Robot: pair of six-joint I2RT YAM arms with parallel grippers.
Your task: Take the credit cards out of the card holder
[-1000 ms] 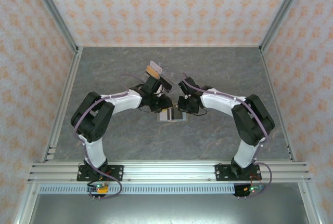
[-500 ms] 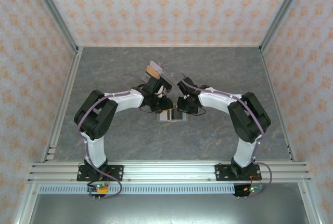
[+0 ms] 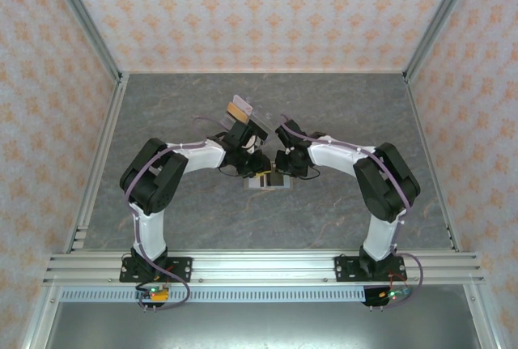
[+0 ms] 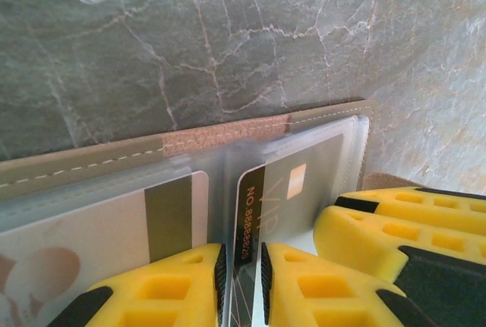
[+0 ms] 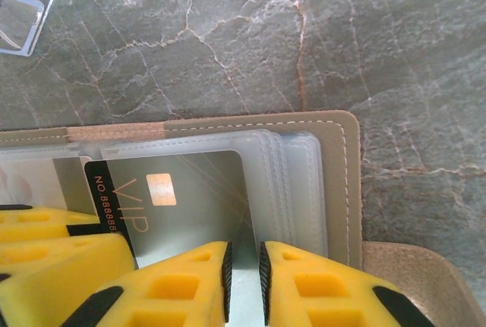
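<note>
**Both grippers over one VIP card in the open card holder**

The card holder [image 3: 267,180] is lying open and flat at the middle of the grey marbled table [image 3: 340,106], between the two wrists. It is showing a beige stitched cover with clear plastic sleeves inside.

Two credit cards are showing in the sleeves. A silver VIP card [image 5: 190,190], with a chip and a black number strip along its left edge, is sitting in the right half. A second card [image 4: 114,213], pale with a dark stripe, is sitting in the sleeve to the left. Right of the VIP card, several more clear sleeves are lying stacked, their edges stepped. Whether they are holding anything I cannot tell.

The left gripper [image 4: 241,281] is holding its yellow fingers almost together over the black-strip edge of the VIP card. The right gripper [image 5: 243,274], just beside it, is doing the same at the card's right near corner. Neither is pinching yet, and the sleeve is lying beneath along with the card, so which layer each will really grip is unclear.

One clear plastic stand [image 3: 240,110] is standing on the table far and left of the holder, apart from it. A tan rectangle and a pale grey one are showing in it from above.
</note>
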